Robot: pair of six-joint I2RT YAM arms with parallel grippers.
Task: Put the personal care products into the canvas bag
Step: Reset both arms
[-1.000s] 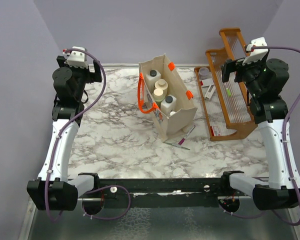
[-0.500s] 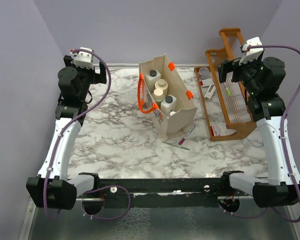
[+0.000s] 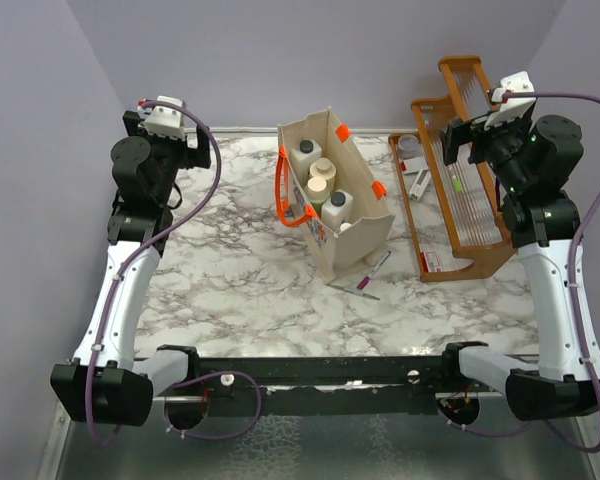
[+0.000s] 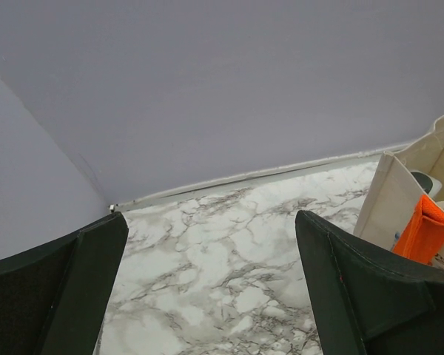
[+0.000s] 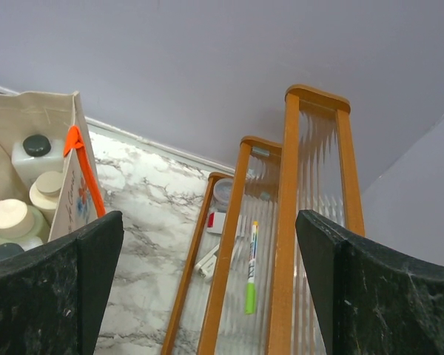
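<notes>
Inside the canvas bag the personal care products sit unmoved, while left claw and right claw, both wide and empty, merely shift well off to either side, so packing looks done

A wooden slatted rack stands ahead of the right fingers, framed between them. On its ribbed tray lie a green-tipped marker, a small round tub and a white-and-red packet. Marble tabletop and lilac wall show between the left fingers. Two pens lie on the marble, well apart from both pairs.
</notes>
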